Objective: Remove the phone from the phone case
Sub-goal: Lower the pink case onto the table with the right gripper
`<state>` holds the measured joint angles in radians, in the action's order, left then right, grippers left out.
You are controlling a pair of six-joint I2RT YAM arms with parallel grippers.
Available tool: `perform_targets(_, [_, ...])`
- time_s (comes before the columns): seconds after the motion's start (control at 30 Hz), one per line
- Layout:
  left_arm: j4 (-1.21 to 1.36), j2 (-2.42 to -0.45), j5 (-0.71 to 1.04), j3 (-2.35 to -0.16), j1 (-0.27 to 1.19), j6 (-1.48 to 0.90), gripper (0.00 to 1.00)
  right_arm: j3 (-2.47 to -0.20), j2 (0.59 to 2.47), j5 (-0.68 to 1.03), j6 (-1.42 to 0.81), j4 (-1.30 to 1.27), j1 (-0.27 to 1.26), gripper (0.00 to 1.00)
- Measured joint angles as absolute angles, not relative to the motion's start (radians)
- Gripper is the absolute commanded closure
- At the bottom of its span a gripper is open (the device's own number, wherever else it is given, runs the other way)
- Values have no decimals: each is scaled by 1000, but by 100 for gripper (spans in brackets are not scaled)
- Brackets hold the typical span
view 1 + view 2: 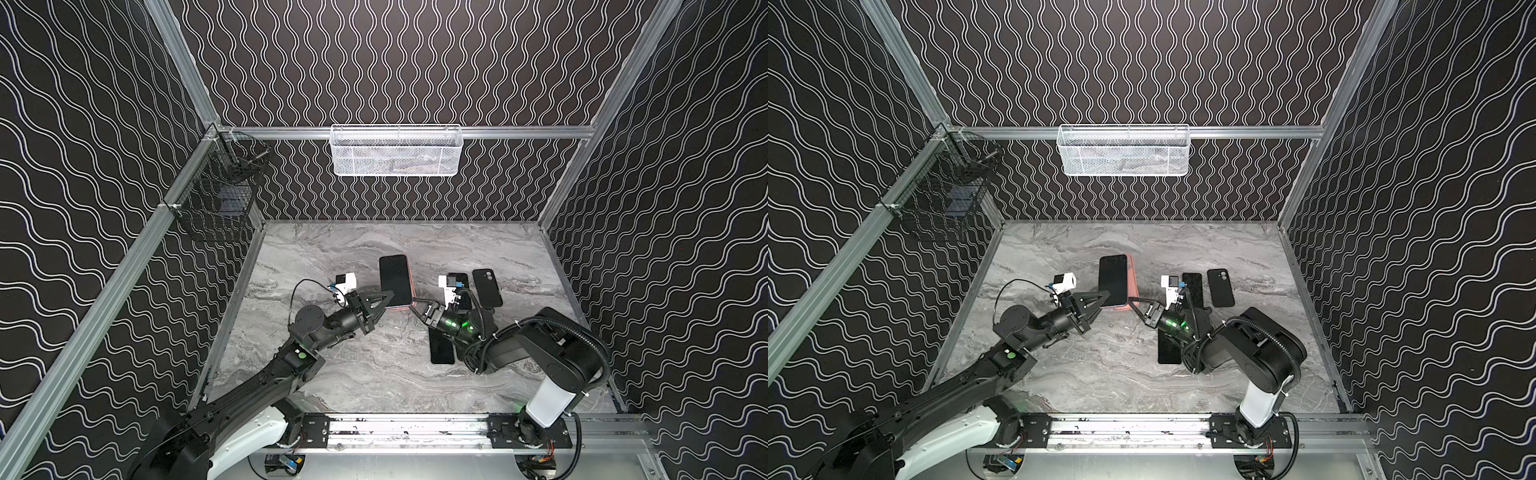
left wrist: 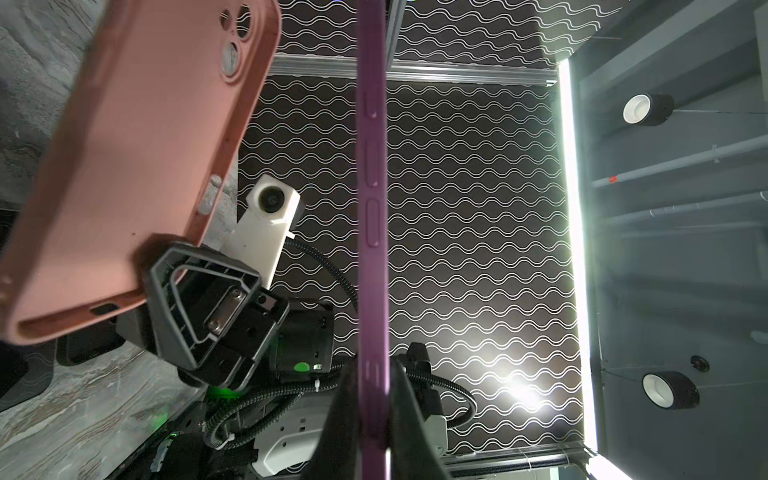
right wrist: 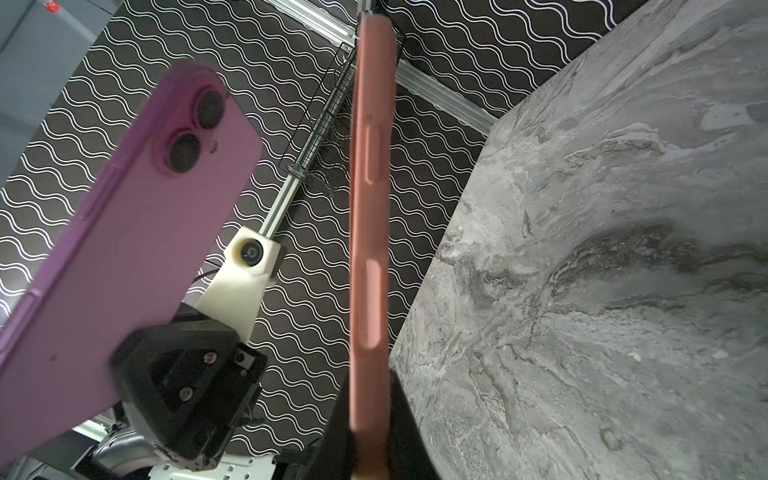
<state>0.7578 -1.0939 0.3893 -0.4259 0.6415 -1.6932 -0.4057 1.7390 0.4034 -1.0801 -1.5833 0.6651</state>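
Left gripper is clamped on the near end of the purple phone. The left wrist view shows the phone edge-on between its two fingers, which press on the front and back faces. Right gripper is closed the same way on the near end of the pink case, which stands edge-on in the right wrist view. The phone is out of the case, and both wrist views show patterned wall between the two. Both are held up off the marble table, near its middle. In both top views the phone sits screen up over the case, so only a pink strip shows along its right and near edges. To the right on the table lie a black case, back up, a dark phone just left of it, and another dark phone nearer, partly under the right arm. A white mesh basket hangs on the far rail and a black wire basket on the left rail.
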Motion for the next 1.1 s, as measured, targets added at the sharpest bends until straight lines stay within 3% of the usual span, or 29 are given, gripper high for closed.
perform_targets(0.37, [746,-1087,398,-468,643,-1627,100,-333,1642,382,-1035,-1523,620,91])
perform_targets(0.6, [691,-1091,398,-504,642,-1541,100,-277,1470,388,-983,-1375,542,91])
perform_targets(0.9, [619,-1105,412,-511,570,-1440,100,-307,1200,507,-874,-936,337,89])
perform_targets(1.1, [611,-1096,456,-471,479,-1426,100,-386,1212,514,-800,-647,307,89])
